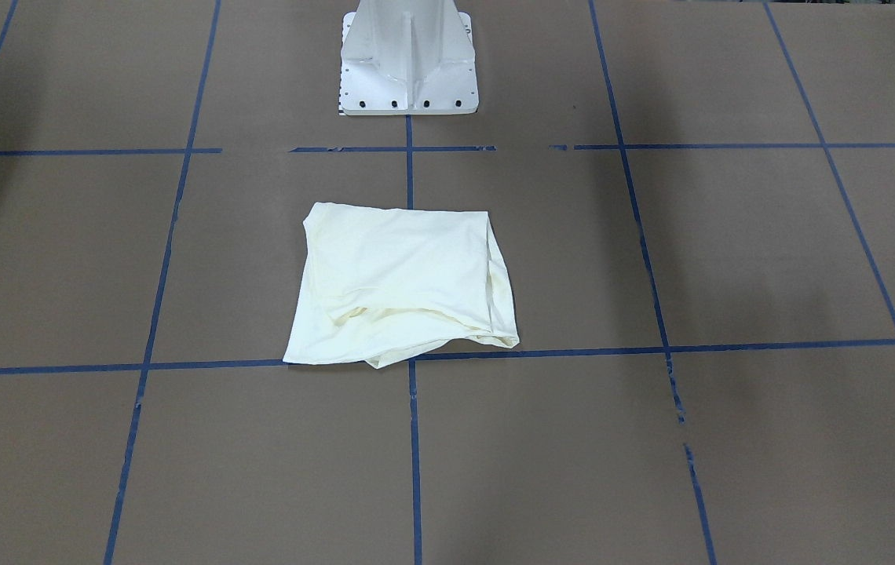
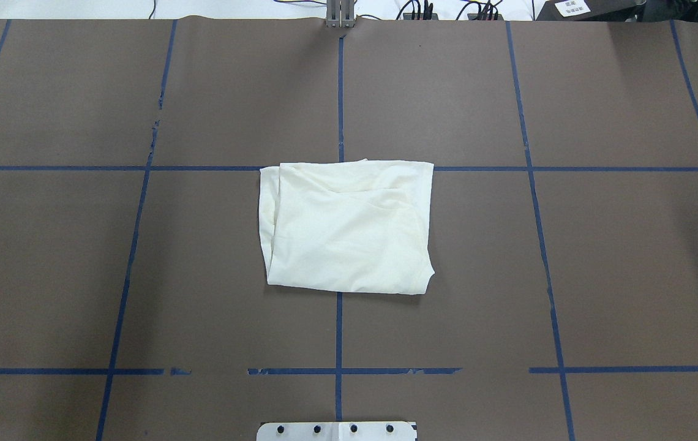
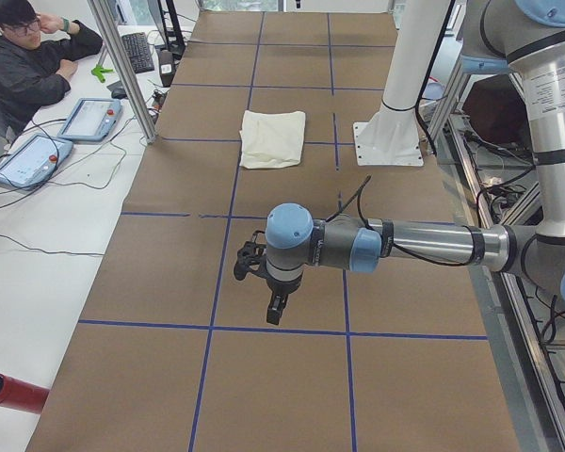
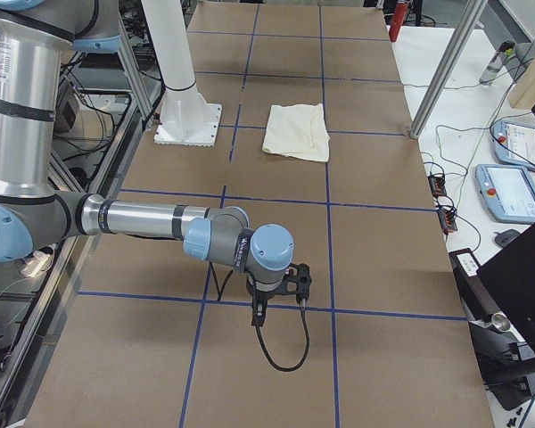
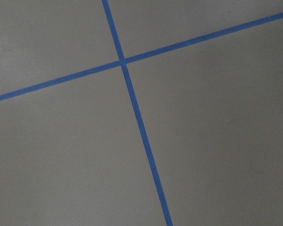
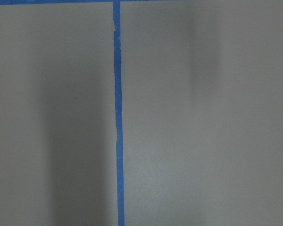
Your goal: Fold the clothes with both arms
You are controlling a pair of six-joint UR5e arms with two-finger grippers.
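The cream shirt lies folded into a rough rectangle at the table's middle, plain side up, with no print showing. It also shows in the overhead view and far off in both side views. My left gripper hangs over bare table near the table's left end, far from the shirt. My right gripper hangs over bare table near the right end. Both show only in the side views, so I cannot tell whether they are open or shut. Both wrist views show only brown table and blue tape.
The white pedestal base stands just behind the shirt on the robot's side. Blue tape lines grid the brown table. An operator sits by control tablets beyond the far edge. Metal posts stand there too.
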